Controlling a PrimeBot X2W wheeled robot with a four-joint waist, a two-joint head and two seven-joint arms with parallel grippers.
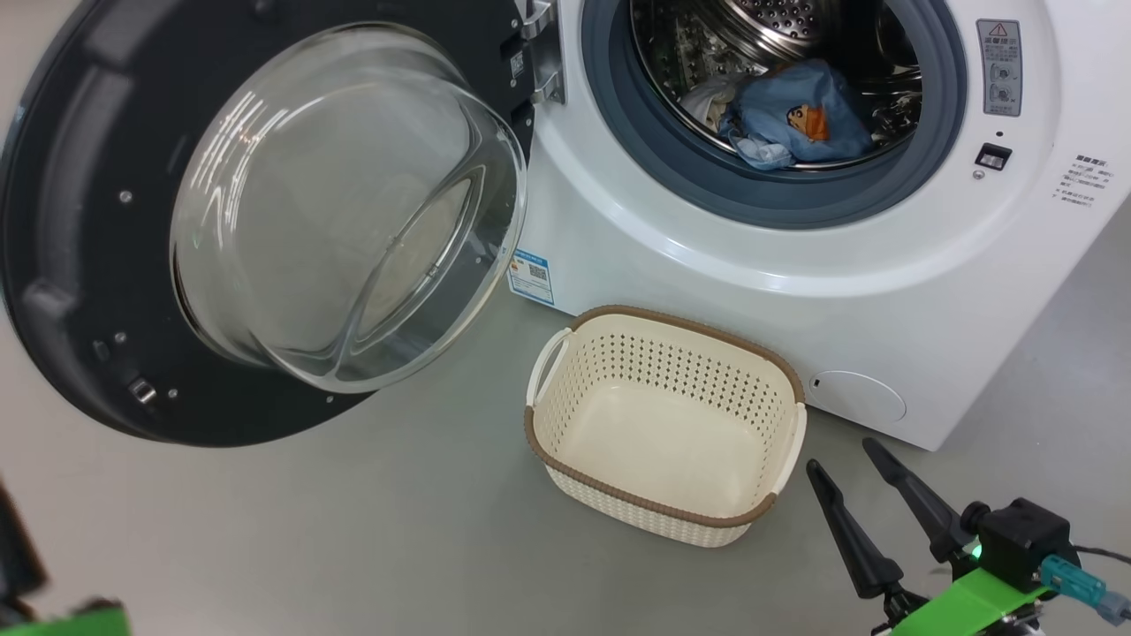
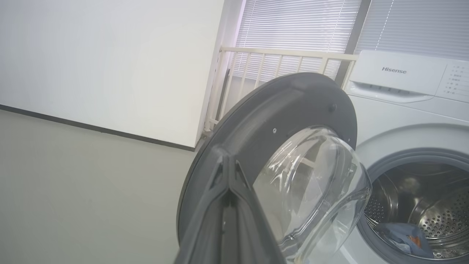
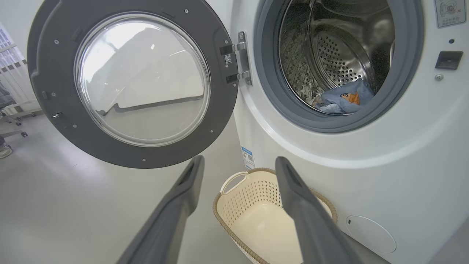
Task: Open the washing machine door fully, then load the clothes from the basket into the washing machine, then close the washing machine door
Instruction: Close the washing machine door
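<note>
Left gripper [image 2: 228,158] closed, facing door [image 2: 263,110]; basket [image 1: 671,367] lengthwise along washing machine [image 1: 707,256].

Bright, even light, soft shadows. Glare streaks the washing machine door [image 1: 243,132]. Daylight glows through blinds [image 2: 293,22]. The left hand [image 2: 227,165] looms soft-focused; wrist views bow at edges.

I see the washing machine door [image 1: 265,221] swung wide open to the left on its hinge, its black inner ring facing me and the clear glass bowl bulging out; the white washing machine [image 1: 707,265] stands with its steel drum exposed inside the grey-blue gasket; the clothes [image 1: 795,115] lie bunched low in the drum, the blue garment with an orange print on top, a pale one tucked at its left; the cream basket [image 1: 680,322] sits upright on the floor just before the machine, its bare bottom showing.
</note>
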